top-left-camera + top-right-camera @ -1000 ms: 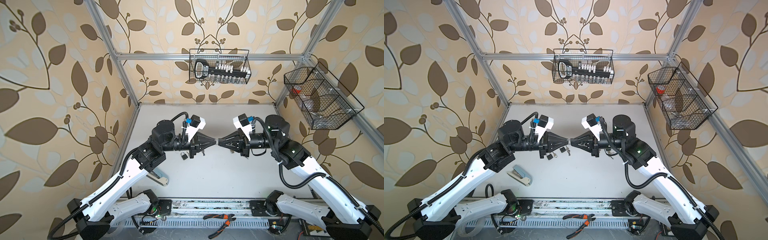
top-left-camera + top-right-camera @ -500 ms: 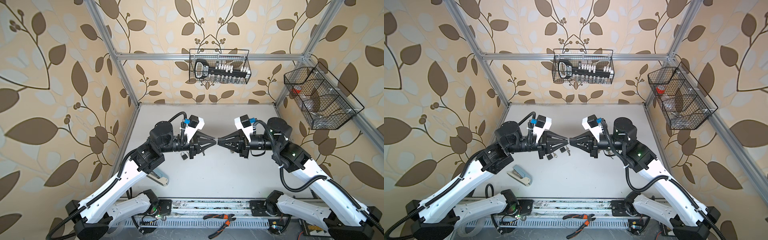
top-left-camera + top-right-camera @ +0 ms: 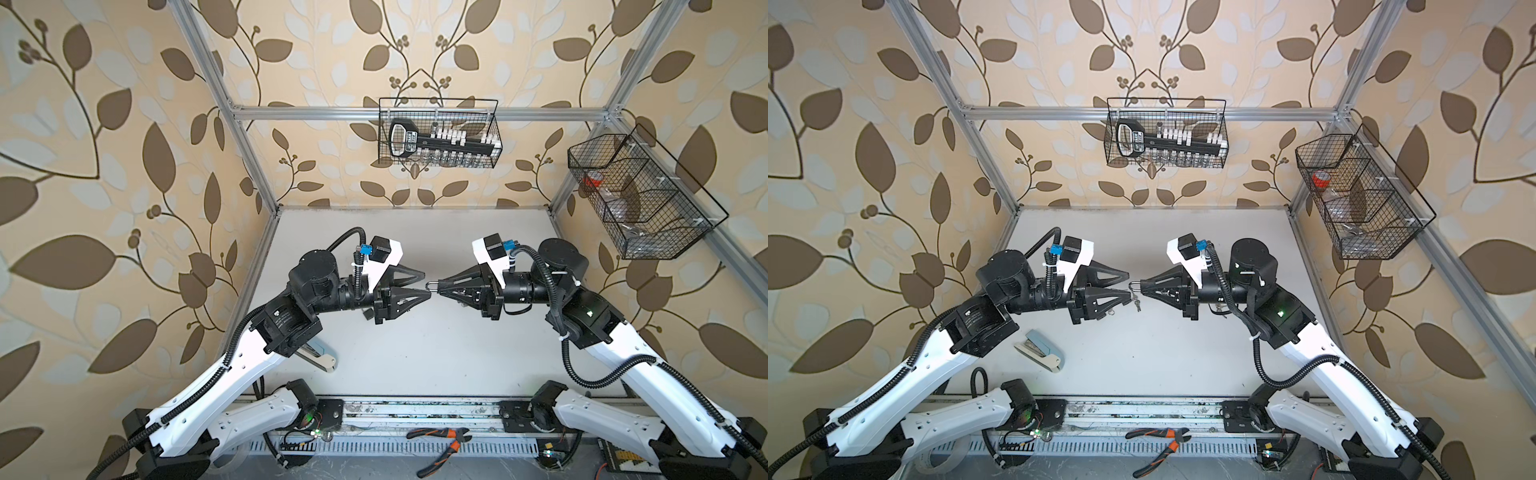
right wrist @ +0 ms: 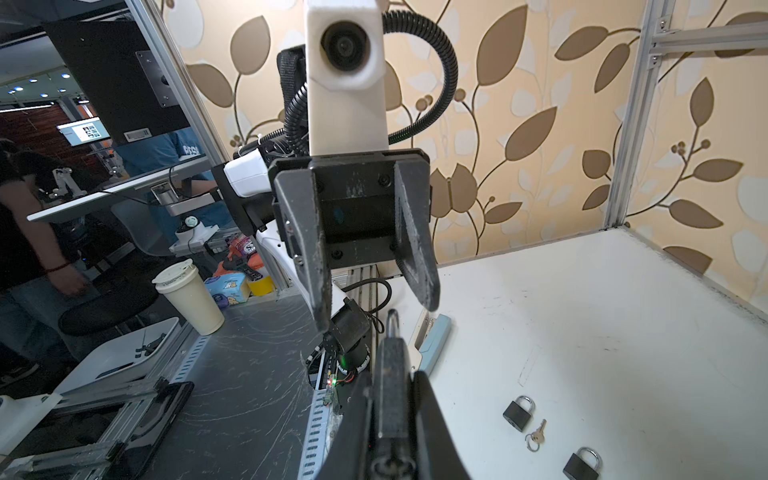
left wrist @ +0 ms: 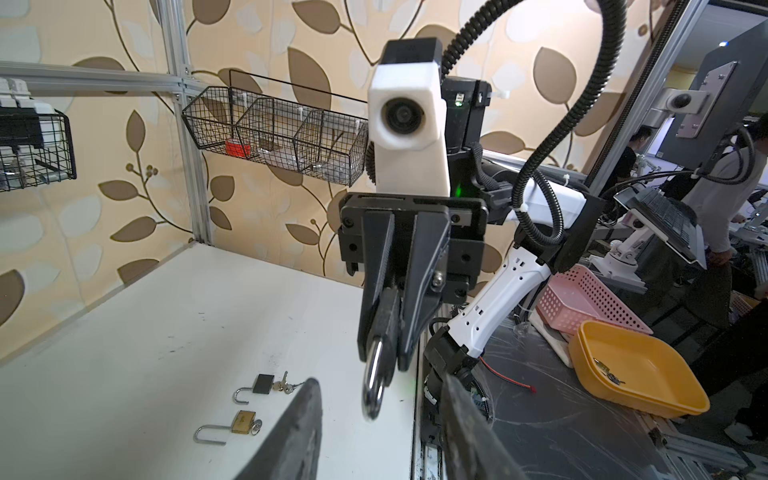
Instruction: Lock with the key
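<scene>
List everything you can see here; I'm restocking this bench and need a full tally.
held padlock: 1, black with silver loop, in the right pincer
open padlocks: 2, one black, one brass, on the table, keys at each
shut padlocks: 2, black, on the table
loose keys: 2 rings, silver, one beside each of the shut padlocks
stapler: 1, pale blue, table's front left
pliers: 1, orange and black, front rail
wire baskets: 2, black, one at the back, one at the right
tool rack: 1, black, back basket
left pincer: 1, black, open and empty, facing the held padlock
right pincer: 1, black, shut on the held padlock
</scene>
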